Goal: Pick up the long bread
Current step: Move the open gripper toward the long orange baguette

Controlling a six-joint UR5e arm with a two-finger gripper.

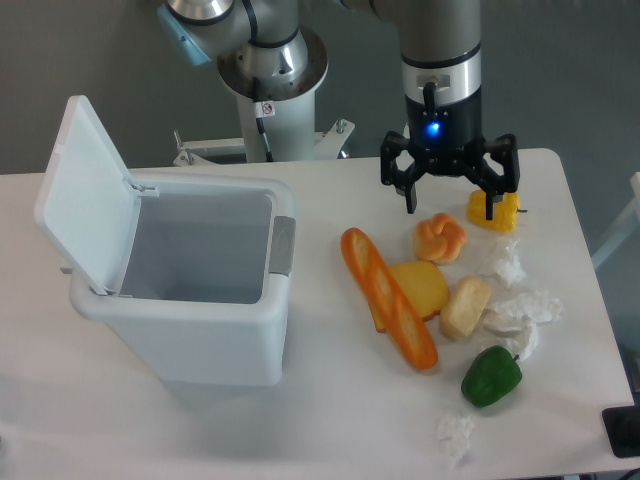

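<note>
We see gripper (450, 205) jaws spread wide, gripping nothing, hovering over small orange bun (440, 237). Long bread (388, 297): slim, glossy orange-brown, pale diagonal slashes, rounded ends; lies across top of yellow wedge (422, 287), which shows on both sides.

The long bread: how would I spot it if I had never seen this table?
Start at the big white bin with its lid up. Just to its right the long bread lies diagonally across the yellow wedge. It is slim, orange-brown, and far longer than the pale roll and the round bun nearby.
</note>
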